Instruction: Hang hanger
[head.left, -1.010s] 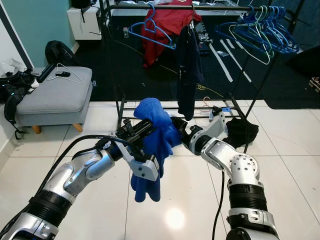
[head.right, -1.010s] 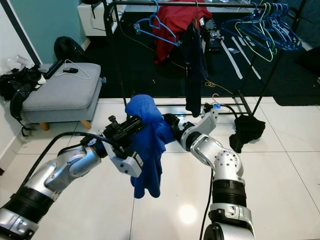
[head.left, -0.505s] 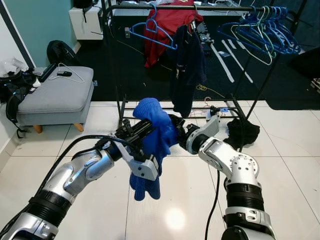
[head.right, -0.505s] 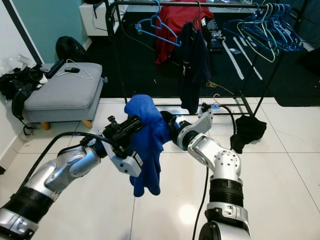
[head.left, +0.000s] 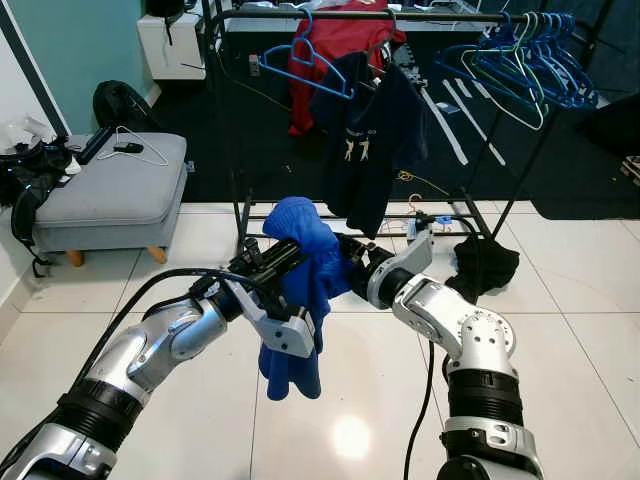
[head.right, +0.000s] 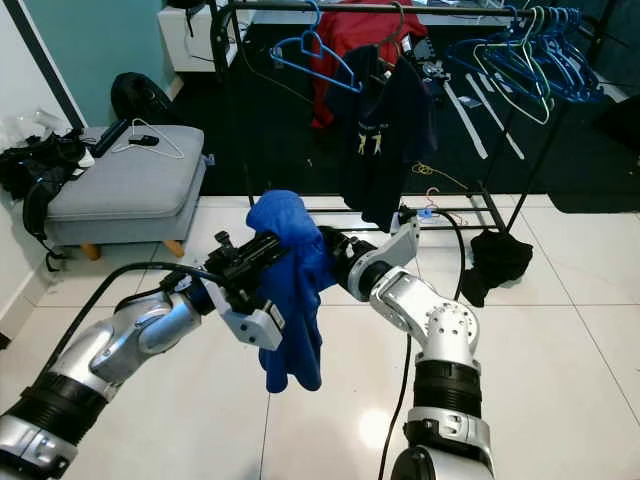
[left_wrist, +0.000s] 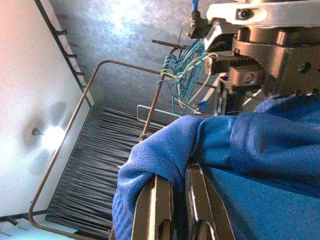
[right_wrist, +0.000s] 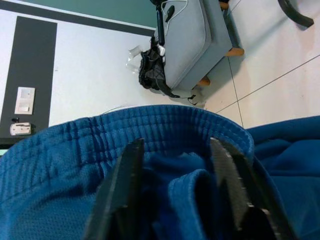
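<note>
In front of the black clothes rack (head.left: 240, 120), over the white tiled floor (head.left: 580, 300), the left gripper (left_wrist: 172, 210) is clamped on a fold of a blue garment (head.left: 300, 290), its two fingers nearly together with the mesh cloth pinched between them, and most of the garment hangs down below the grip. The right gripper (right_wrist: 180, 190) has pushed further in since a second ago: then it sat just beside the cloth, and it now reaches into the ribbed opening of the garment with its fingers (right_wrist: 125, 190) spread apart and holding nothing tight. On the rail a dark navy shirt (head.left: 375, 135) has swung round from a narrow, edge-on hang to show its broad front with a small pale print. Behind the rack lies a red garment (head.left: 335, 45), beside the shirt hangs an empty blue hanger (head.left: 300, 65), and a bunch of blue and green hangers (head.left: 525, 60) sits well apart at the rail's right end. A grey ottoman (head.left: 115, 190) with a white hanger on it stands at the left, and a black cloth (head.left: 485, 265) lies on the floor by the rack's foot. No hanger can be made out inside the blue garment.
</note>
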